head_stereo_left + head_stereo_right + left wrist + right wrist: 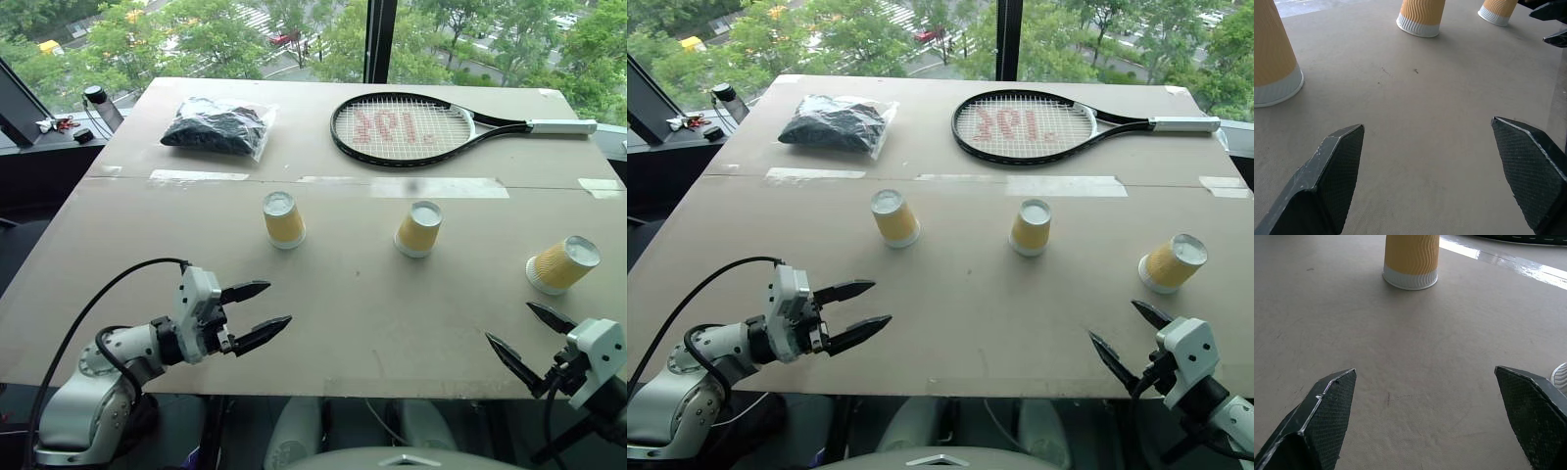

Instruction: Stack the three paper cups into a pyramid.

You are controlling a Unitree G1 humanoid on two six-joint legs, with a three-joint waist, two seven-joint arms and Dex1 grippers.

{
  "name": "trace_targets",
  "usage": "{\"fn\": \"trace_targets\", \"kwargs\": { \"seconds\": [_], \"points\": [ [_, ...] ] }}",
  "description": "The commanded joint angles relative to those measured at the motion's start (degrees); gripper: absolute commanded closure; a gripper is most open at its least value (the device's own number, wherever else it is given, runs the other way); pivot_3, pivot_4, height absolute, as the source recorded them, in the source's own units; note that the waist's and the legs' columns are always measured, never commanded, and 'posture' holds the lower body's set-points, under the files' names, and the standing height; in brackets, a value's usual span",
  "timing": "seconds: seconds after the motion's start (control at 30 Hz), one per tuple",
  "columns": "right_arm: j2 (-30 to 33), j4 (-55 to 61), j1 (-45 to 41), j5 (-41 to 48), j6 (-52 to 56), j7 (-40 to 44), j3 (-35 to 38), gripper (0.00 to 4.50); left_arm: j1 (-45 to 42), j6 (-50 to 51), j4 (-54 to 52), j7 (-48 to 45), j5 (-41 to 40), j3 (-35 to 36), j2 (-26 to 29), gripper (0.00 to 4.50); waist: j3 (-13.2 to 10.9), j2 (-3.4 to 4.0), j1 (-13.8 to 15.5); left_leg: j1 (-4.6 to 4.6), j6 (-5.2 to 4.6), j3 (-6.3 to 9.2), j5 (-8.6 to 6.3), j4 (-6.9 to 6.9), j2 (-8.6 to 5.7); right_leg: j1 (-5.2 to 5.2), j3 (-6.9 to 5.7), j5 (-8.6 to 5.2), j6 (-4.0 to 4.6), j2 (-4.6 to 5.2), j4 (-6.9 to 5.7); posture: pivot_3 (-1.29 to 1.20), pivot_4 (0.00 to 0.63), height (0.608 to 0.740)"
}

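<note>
Three yellow-orange ribbed paper cups stand upside down, apart from each other, in a row across the middle of the brown table [372,323]: the left cup [284,219], the middle cup [419,229] and the right cup [561,264]. My left gripper [279,303] hovers open and empty over the near left of the table, short of the left cup [1273,63]. My right gripper [508,321] is open and empty at the near right edge, just in front of the right cup. The right wrist view looks past its fingers [1322,416] at a cup [1410,259] farther off.
A black tennis racket [411,127] with a white handle lies at the far right of the table. A clear bag of dark stuff [217,125] lies at the far left. Tape strips [431,186] cross the table behind the cups. Windows stand beyond the far edge.
</note>
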State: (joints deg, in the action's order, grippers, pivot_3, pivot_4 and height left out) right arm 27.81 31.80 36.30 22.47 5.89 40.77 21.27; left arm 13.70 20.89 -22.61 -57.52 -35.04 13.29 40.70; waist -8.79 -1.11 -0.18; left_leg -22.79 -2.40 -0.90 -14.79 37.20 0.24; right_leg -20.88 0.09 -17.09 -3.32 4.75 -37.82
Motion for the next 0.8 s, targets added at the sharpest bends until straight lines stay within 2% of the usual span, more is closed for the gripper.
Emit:
{"fn": "trace_targets", "kwargs": {
  "seconds": [0.03,0.23,0.33,0.5,0.67,0.8],
  "points": [
    [-1.1,3.5,-0.8,-0.6,-0.4,-3.2,1.3,0.02,-0.8,-0.1,-1.0,-0.4,-1.1,1.3,0.5,0.22,0.0,0.0,0.0,0.0,0.0,0.0,0.0,0.0,0.0,0.0,0.0,0.0,0.0,0.0,0.0,0.0,0.15,0.74],
    [-5.8,9.6,-4.4,-12.0,4.0,-17.0,-1.9,0.02,-3.9,-0.8,-1.7,-1.1,-1.8,0.3,0.2,0.22,0.0,0.05,0.1,-0.02,0.01,0.01,0.0,-0.01,-0.01,-0.03,-0.04,0.01,-0.01,0.02,0.0,0.0,0.15,0.74],
    [-7.4,10.8,-7.2,-6.1,6.7,-17.8,-0.7,0.02,-5.0,-2.1,-3.1,-3.0,-1.5,-1.3,0.6,0.22,0.0,0.06,0.1,-0.07,0.05,0.0,-0.03,-0.02,-0.02,-0.04,-0.04,0.07,-0.11,0.01,0.06,0.0,0.15,0.74],
    [-9.6,10.4,-12.0,-7.8,7.5,-24.6,4.5,0.02,-9.1,-0.5,-6.0,-4.1,-4.9,-2.0,0.5,0.22,0.0,0.08,0.4,-0.07,0.04,0.0,-0.03,0.01,-0.06,-0.01,-0.07,0.07,-0.12,0.01,0.05,0.0,0.15,0.74],
    [-11.1,8.0,-17.6,-9.7,12.7,-31.3,4.8,0.02,-10.2,2.9,-10.0,-6.4,-11.8,-1.2,2.1,0.22,0.0,0.13,0.0,-0.08,0.07,0.02,-0.01,-0.03,-0.05,-0.03,-0.08,0.07,-0.11,-0.09,0.04,0.0,0.15,0.74],
    [-11.0,4.1,-24.0,-8.9,18.0,-34.8,5.6,0.02,-11.1,4.5,-12.2,-5.1,-14.2,-1.6,2.2,0.22,0.0,0.14,-0.5,-0.02,0.07,-0.02,-0.01,0.04,-0.06,0.0,-0.05,0.08,-0.13,-0.13,-0.02,0.0,0.15,0.74]
  ]
}}
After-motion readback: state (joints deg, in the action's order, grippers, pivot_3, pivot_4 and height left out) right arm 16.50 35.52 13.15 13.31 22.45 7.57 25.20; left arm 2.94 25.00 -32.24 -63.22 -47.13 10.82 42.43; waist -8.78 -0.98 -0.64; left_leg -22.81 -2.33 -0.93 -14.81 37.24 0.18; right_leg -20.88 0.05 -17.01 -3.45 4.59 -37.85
